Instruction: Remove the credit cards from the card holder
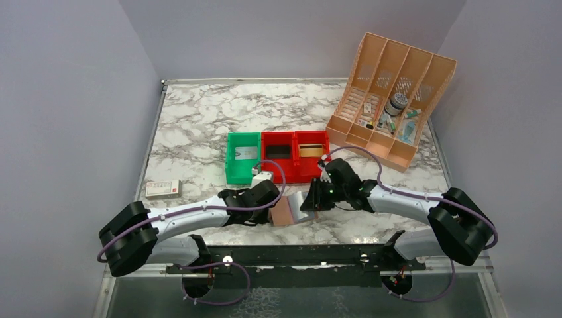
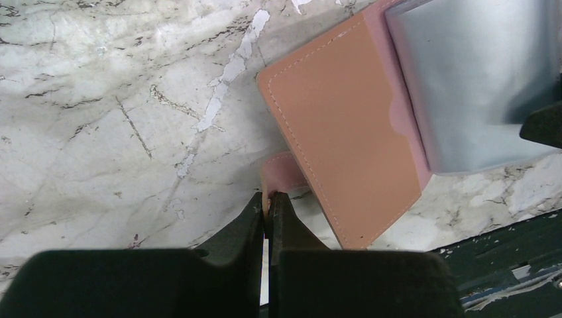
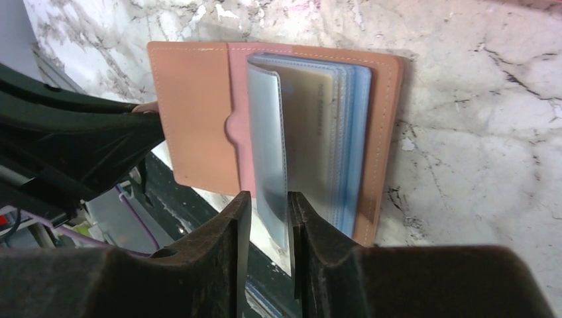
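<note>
Open card holder (image 1: 285, 212) at near edge; left gripper (image 2: 268, 199) pinches its tab (image 2: 281, 169); right gripper (image 3: 265, 218) narrow around clear sleeve (image 3: 268, 146), grip unclear. No credit cards (image 3: 311, 132) out yet.

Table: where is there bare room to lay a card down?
Bare marble lies behind the green bin and red bins up to the back edge, and left of them, beyond the small box. A narrower strip runs between the organizer and the right arm. The near middle is crowded: left gripper and right gripper meet on the card holder.
</note>
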Controlling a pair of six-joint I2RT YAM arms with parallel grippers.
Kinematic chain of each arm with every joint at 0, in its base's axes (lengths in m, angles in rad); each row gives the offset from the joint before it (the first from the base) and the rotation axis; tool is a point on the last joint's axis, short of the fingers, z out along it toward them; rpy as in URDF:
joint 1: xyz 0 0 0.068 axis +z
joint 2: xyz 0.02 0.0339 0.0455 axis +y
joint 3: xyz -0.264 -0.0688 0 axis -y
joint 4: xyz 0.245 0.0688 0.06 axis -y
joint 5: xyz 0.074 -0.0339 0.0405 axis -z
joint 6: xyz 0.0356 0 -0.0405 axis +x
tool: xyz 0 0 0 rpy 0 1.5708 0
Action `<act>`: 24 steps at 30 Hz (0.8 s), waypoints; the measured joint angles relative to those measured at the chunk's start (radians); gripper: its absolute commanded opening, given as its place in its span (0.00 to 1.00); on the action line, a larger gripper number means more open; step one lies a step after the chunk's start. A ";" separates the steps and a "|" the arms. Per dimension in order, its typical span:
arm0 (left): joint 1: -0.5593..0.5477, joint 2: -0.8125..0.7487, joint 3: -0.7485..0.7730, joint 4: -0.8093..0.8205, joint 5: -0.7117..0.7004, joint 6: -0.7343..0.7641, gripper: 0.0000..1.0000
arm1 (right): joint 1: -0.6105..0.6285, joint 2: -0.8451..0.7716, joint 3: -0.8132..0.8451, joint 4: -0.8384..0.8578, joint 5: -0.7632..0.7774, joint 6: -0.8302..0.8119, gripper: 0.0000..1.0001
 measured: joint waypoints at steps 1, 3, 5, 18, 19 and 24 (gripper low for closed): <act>0.000 0.004 0.000 0.000 0.000 0.002 0.00 | 0.000 -0.001 0.001 0.001 -0.008 -0.002 0.28; 0.000 0.013 0.000 0.000 0.000 0.005 0.00 | 0.000 -0.004 0.003 0.006 -0.025 -0.003 0.28; 0.000 0.018 0.000 0.000 0.000 0.008 0.00 | 0.000 -0.005 0.008 0.014 -0.047 -0.005 0.31; 0.000 0.020 0.004 0.001 -0.001 0.019 0.00 | 0.000 0.111 0.034 0.219 -0.254 0.001 0.44; 0.000 0.020 0.004 0.001 -0.001 0.019 0.00 | 0.000 0.125 0.037 0.231 -0.265 0.003 0.45; 0.000 0.020 0.004 0.002 -0.002 0.018 0.00 | 0.001 0.200 0.063 0.285 -0.327 0.004 0.50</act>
